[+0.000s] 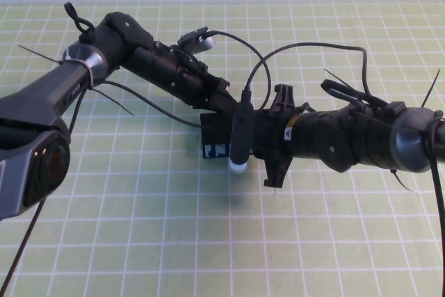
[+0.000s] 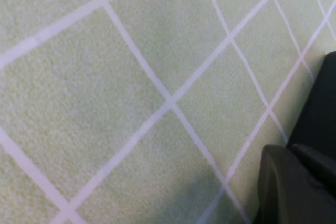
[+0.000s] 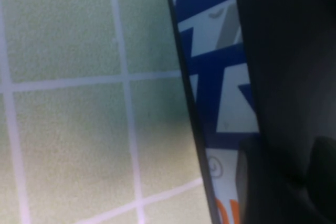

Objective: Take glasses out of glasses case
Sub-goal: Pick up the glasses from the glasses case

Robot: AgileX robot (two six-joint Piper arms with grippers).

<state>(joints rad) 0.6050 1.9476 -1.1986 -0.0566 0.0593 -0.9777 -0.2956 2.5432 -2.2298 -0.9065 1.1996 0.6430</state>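
Both hands at the glasses case, left hand, right hand; left gripper shut and empty, right gripper closing; lid-opening judged next

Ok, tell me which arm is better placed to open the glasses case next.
Probably the right. In the right wrist view the glasses case fills the frame right beside the right gripper. The left gripper sees mostly bare mat, with only a dark edge at the side. Both arms meet over the case from above.
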